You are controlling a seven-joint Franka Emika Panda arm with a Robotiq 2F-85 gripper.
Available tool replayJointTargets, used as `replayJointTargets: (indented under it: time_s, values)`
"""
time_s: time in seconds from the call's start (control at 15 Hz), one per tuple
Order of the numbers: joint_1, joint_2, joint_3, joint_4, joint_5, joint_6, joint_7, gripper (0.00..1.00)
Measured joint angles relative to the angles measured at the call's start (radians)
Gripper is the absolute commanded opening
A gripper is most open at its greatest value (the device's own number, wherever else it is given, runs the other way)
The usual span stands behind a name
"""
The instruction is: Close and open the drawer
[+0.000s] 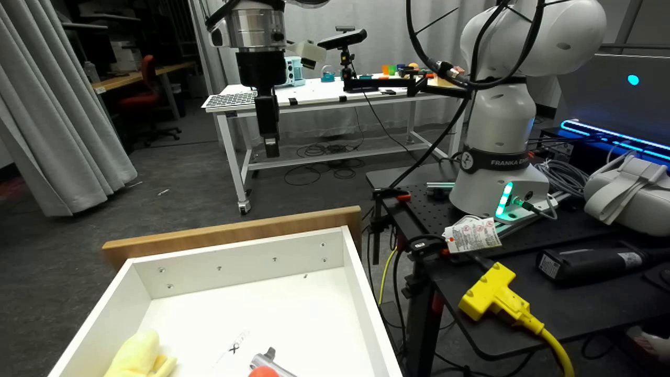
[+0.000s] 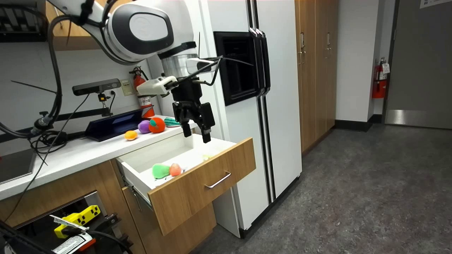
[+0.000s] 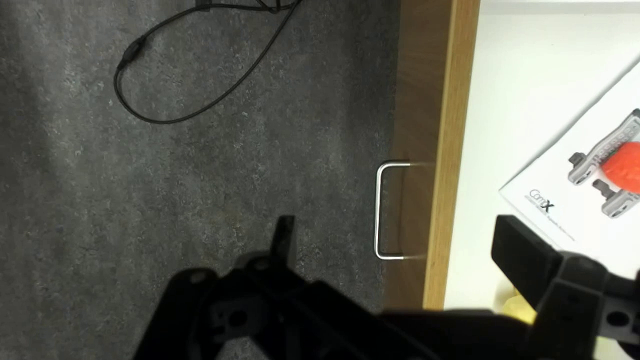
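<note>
The drawer stands pulled open, with its white inside and tan wood front, in an exterior view (image 1: 246, 293) and from its front side in an exterior view (image 2: 197, 194). Its front edge (image 3: 447, 150) runs down the wrist view. A silver bar handle is on the front in an exterior view (image 2: 218, 180) and in the wrist view (image 3: 378, 210). My gripper is above the drawer front and apart from it, pointing down, in both exterior views (image 1: 271, 149) (image 2: 196, 135). In the wrist view, my gripper (image 3: 397, 222) is open and empty, its fingers on either side of the front edge.
A yellow toy (image 1: 136, 353), a red-orange toy (image 3: 625, 167), a green toy (image 2: 161, 170) and a printed sheet (image 3: 565, 200) lie in the drawer. A white counter (image 2: 88, 157) with toys is behind it. A fridge (image 2: 243, 141) stands beside it. A black cart (image 1: 497, 283) carries the arm.
</note>
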Motion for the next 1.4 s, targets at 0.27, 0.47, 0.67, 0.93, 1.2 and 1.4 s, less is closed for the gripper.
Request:
replayJointTargets:
  time_s: [0.27, 0.47, 0.67, 0.93, 1.2, 1.4]
  values:
    - [-0.006, 0.130, -0.003, 0.097, -0.005, 0.001, 0.000, 1.00]
    - [-0.008, 0.224, -0.004, 0.176, -0.012, 0.001, 0.005, 1.00]
    - [-0.008, 0.303, -0.003, 0.247, -0.017, 0.001, 0.010, 1.00]
    - [-0.004, 0.397, 0.001, 0.334, -0.044, 0.006, 0.029, 1.00]
    - [-0.002, 0.465, 0.006, 0.388, -0.045, 0.006, 0.033, 1.00]
    - [-0.002, 0.478, 0.006, 0.400, -0.045, 0.006, 0.033, 1.00]
